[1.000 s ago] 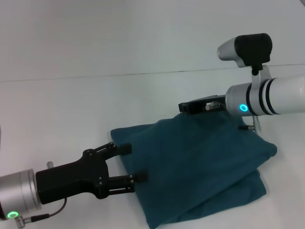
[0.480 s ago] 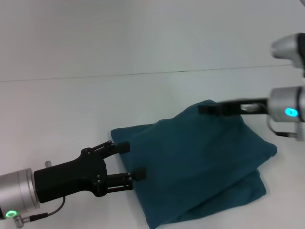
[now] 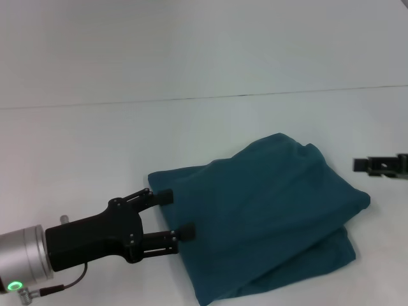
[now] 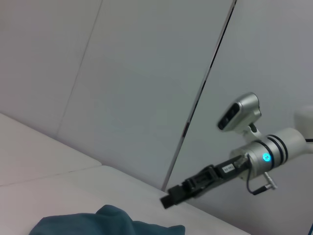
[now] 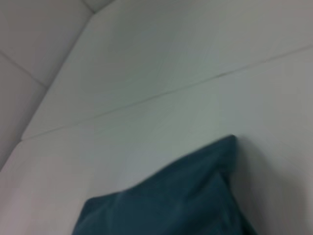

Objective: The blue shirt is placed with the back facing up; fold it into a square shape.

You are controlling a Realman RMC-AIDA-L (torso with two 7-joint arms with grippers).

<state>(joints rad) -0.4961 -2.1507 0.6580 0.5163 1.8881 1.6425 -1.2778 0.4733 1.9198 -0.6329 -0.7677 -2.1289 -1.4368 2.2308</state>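
The blue shirt (image 3: 268, 217) lies folded into a thick, roughly square bundle on the white table, with a lower layer sticking out along its near right side. My left gripper (image 3: 173, 215) is open at the bundle's left edge, its fingertips over the cloth edge and holding nothing. Only the black tip of my right gripper (image 3: 376, 166) shows at the right border, clear of the shirt and empty. The left wrist view shows the shirt (image 4: 98, 223) low in the picture and the right gripper (image 4: 171, 198) hanging in the air past it. A corner of the shirt (image 5: 171, 200) shows low in the right wrist view.
The white table (image 3: 95, 146) stretches bare around the bundle to its far edge (image 3: 223, 96). A pale wall rises behind it.
My right arm has pulled back to the right, off the shirt's far corner and almost out of the head view. The cloth there has settled. My left arm has stayed put.
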